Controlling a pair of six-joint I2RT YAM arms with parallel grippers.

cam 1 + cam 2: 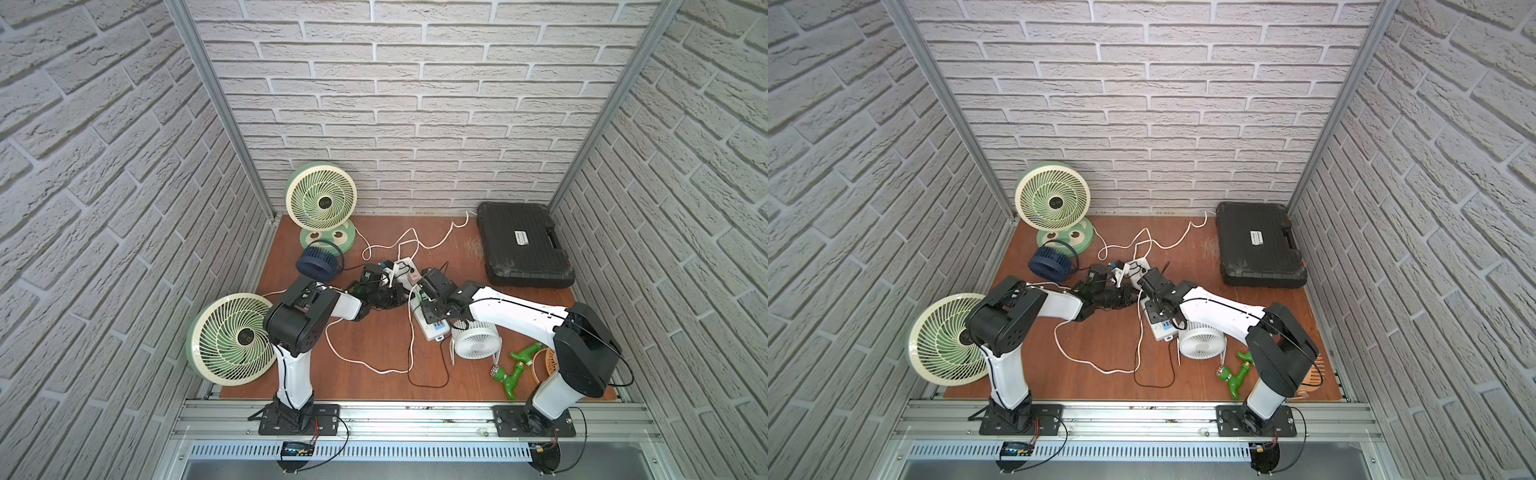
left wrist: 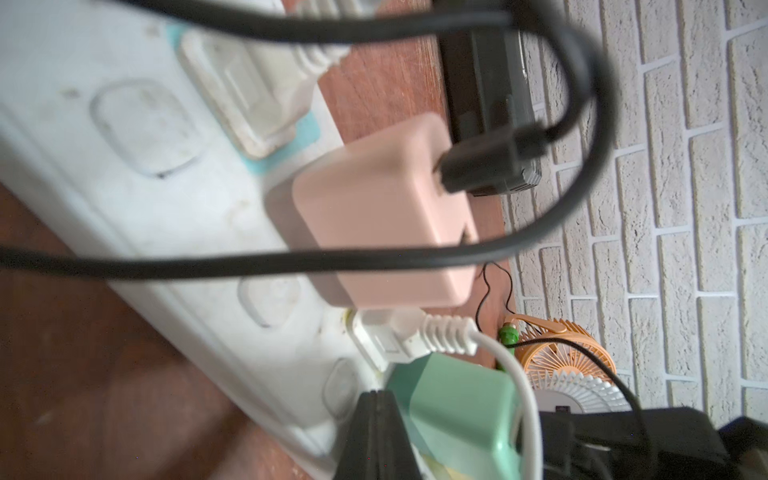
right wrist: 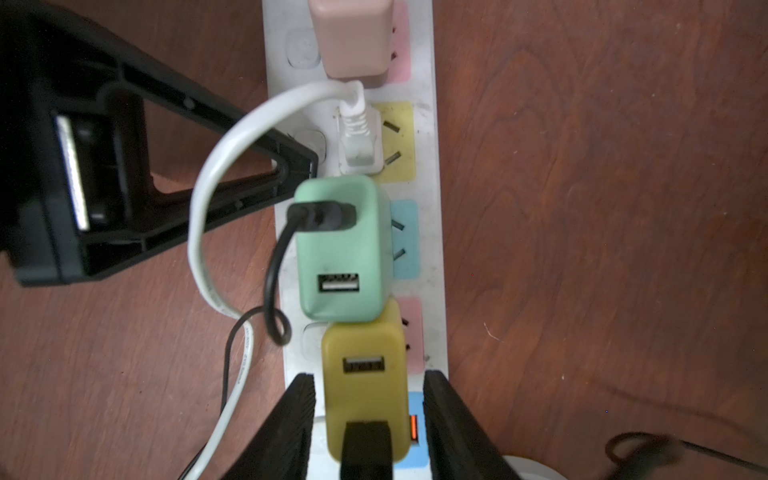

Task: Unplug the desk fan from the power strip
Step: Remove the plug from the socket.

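The power strip [image 3: 428,232] lies flat in the middle of the brown wood surface [image 3: 582,208], between the two arms. The right fingers [image 3: 286,424] stand apart, one on each side of the yellow plug block [image 3: 374,399], not squeezing it yet. The left fingers [image 2: 370,436] are pressed together with nothing in them, by the strip's edge.

If nothing holds the strip down, a pull could lift the whole strip. The green plug block [image 3: 340,249] sits right against the yellow one and may get bumped loose. The white cord [image 3: 199,216] loops close by and could snag. The blocks are smooth, hard plastic with round corners, so the ridged fingers might slip. I cannot tell which fan the yellow block feeds.
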